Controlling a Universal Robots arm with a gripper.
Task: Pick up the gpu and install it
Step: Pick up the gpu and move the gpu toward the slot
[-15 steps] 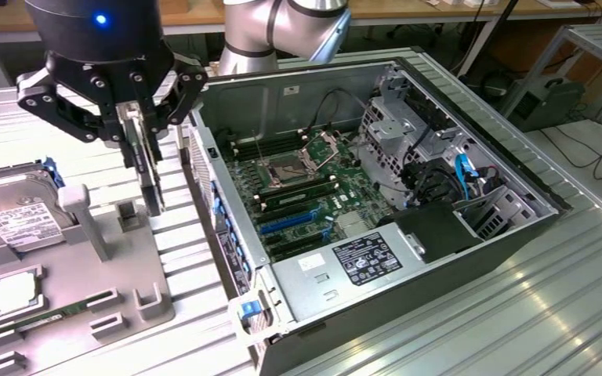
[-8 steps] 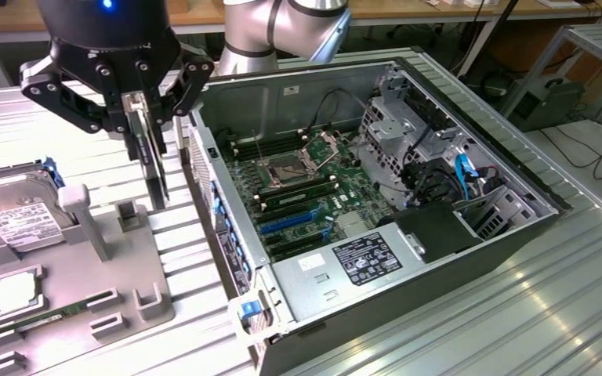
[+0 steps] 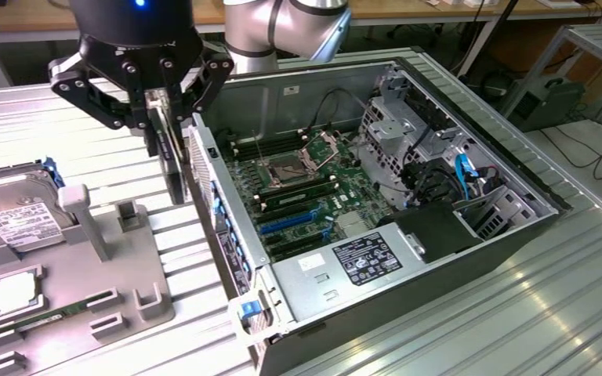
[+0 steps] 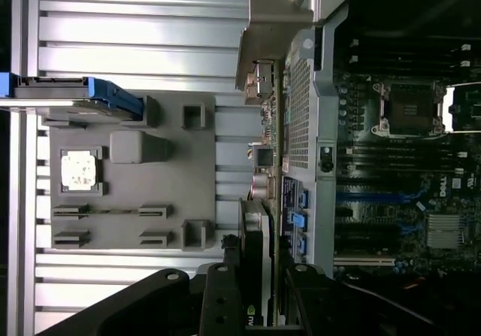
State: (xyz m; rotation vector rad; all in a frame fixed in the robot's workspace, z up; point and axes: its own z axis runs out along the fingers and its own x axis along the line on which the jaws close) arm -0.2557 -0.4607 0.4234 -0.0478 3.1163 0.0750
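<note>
In the upper left of the exterior view, the gripper [image 3: 165, 110] is clamping the gpu [image 3: 175, 168] between its black fingers [image 3: 123, 110]; the jaws are closing only as far as the thin card allows, one finger pressing on each face. The gpu is hanging on edge, clear of the table, with its long side pointing downward; it is sitting just beside the rear wall of the open computer case [image 3: 270, 102], on the exterior view's left of that wall; whether card and wall are touching, I cannot tell.

In the wrist view the gripper [image 4: 259, 291] is showing the same hold; the gpu [image 4: 255, 231] is running away from the camera, its silver bracket at the far end, alongside the case [image 4: 323, 88].

The motherboard [image 3: 312, 188] is lying exposed inside the case. In the lower left of the exterior view, a grey holder [image 3: 81, 266] is resting on the slatted metal table [image 3: 552, 313], carrying a hard drive [image 3: 19, 215], a processor chip [image 3: 13, 294] and a green memory stick [image 3: 29, 319].
</note>
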